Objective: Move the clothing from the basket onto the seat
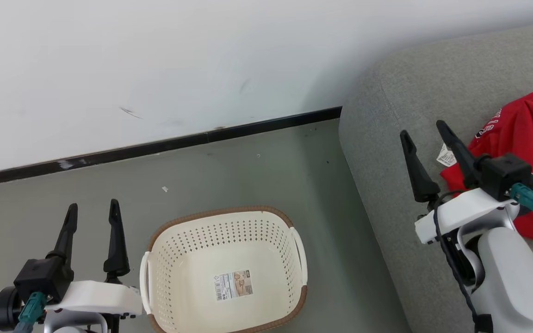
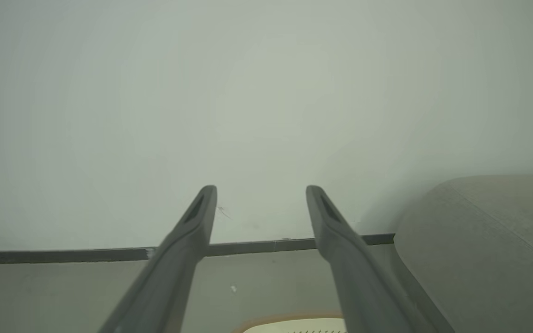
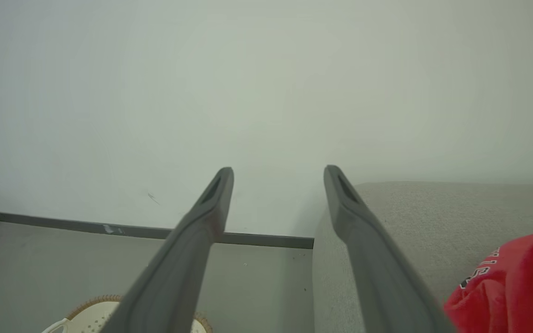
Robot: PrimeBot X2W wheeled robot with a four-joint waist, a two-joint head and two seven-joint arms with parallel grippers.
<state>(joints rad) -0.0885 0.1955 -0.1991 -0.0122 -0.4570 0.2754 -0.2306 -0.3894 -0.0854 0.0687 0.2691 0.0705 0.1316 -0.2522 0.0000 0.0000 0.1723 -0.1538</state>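
Now the clothing [image 1: 521,152] lies on the seat [image 1: 396,115], right of the basket [image 1: 183,259]. My left gripper [image 1: 94,204] and right gripper [image 1: 423,128] stand spread, empty; my right wrist, close by the fabric, could drag it off.

Head downward; wrists toward wall [image 2: 248,92], seat [image 2: 488,240]

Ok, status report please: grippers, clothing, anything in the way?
Left gripper open, empty, beside basket. Right gripper open, empty, over seat. Clothing lies on seat; none seen in basket. No obstacle seen.
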